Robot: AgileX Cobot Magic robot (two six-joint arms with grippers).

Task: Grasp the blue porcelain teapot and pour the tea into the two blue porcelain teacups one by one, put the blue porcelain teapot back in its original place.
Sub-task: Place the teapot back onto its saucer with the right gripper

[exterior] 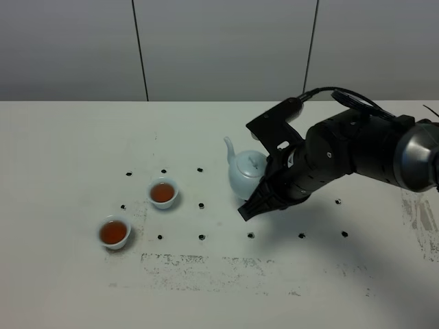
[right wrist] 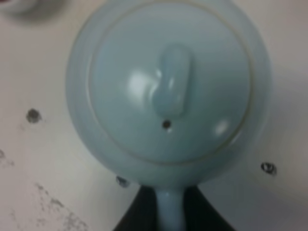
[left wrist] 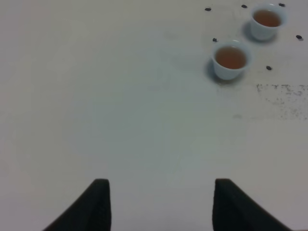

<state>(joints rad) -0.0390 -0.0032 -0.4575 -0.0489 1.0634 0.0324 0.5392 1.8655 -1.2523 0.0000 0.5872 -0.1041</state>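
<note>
Black dots [exterior: 201,205] surround teapot [exterior: 241,179] and teacups [exterior: 165,203].

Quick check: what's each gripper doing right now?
Left gripper: open, holding nothing.
Right gripper: closed on the handle of the blue porcelain teapot.

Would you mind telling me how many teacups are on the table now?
2. One teacup stands left of the teapot; the other teacup sits further left, nearer the camera. None appears hidden.
</note>
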